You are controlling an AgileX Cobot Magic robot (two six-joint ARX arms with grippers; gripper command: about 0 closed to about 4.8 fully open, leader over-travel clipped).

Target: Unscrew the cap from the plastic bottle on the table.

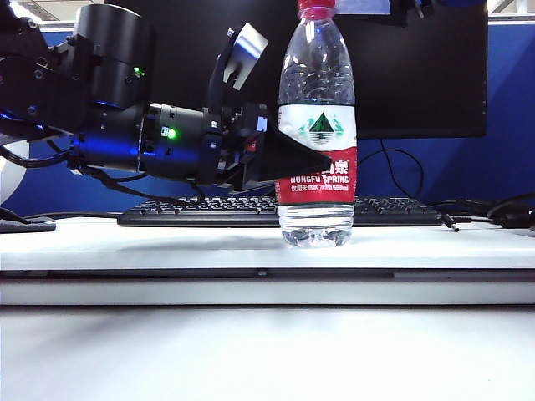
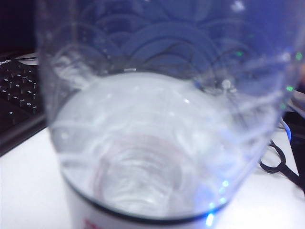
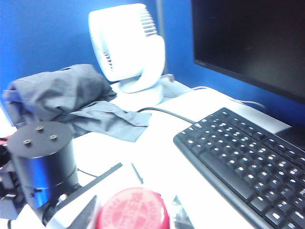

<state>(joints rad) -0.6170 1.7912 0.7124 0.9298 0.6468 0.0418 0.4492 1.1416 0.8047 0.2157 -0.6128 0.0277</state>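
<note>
The plastic bottle (image 1: 316, 125) stands upright on the table (image 1: 167, 242), in front of the keyboard (image 1: 201, 210); the left gripper (image 1: 292, 159) is clamped on its labelled middle. The right gripper is above the cap (image 3: 133, 210), its jaws partly closed. The thin wall probably dents and slips; the ribbed cap looks the best place to grip.

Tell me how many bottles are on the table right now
1. The plastic bottle stands upright on the table in front of the keyboard, red cap on, with the left tool closed round its labelled middle. None other shows, though the arm could hide something.
</note>
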